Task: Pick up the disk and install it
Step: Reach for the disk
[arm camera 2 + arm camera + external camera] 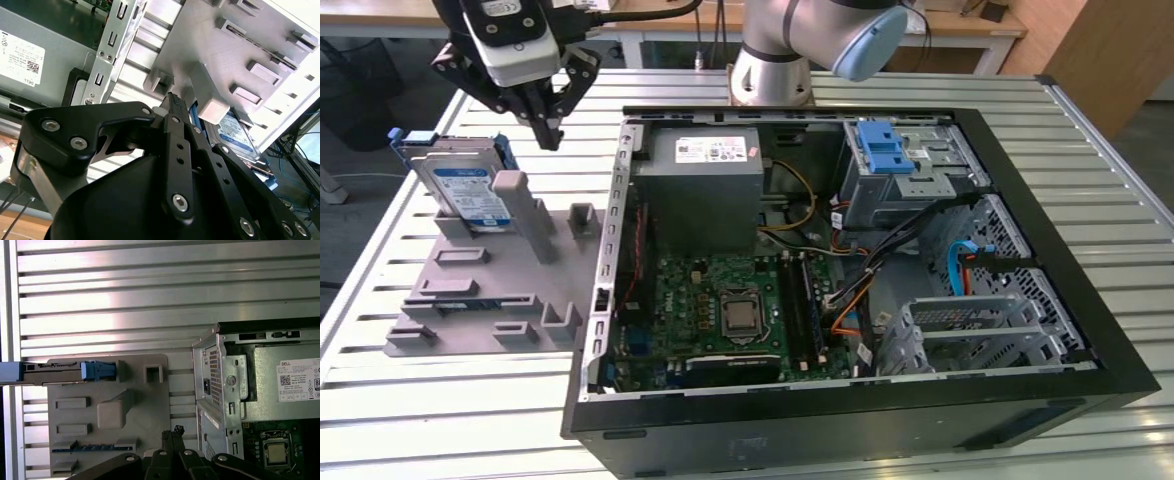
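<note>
Hovering above the grey holder (467, 300) on the desk (454, 420), my pincer (548, 136) hangs closed and empty. The disk (464, 185) stands upright in that holder, near it, untouched.

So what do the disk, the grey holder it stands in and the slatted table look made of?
The silver rectangular disk looks like bare metal, dully shiny around its white-and-blue label; its blue frame looks plastic. The flat grey holder plate seems matte plastic: uniform colour, no glare. The slatted table looks like brushed aluminium: bright streaks along its ribs.

Workshop: slatted bench (454, 420), open computer (854, 428)
</note>
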Motion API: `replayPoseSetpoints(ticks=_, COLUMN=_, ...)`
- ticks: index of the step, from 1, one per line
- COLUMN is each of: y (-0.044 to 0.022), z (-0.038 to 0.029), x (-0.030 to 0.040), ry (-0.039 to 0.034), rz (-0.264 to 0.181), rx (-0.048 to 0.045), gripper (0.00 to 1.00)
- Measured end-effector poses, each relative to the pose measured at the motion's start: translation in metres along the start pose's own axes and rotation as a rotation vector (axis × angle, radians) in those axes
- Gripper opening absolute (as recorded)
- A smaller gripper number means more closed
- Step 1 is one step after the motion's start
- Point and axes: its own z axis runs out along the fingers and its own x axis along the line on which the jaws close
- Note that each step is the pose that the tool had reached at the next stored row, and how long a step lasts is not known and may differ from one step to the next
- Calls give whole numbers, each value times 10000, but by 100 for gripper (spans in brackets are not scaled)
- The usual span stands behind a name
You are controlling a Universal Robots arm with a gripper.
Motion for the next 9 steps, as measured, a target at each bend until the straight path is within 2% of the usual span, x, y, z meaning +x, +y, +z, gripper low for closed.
replayPoseSetpoints(ticks=9, y=-4, z=5, x=52, ry=0, rz=0, rx=-1, gripper=11)
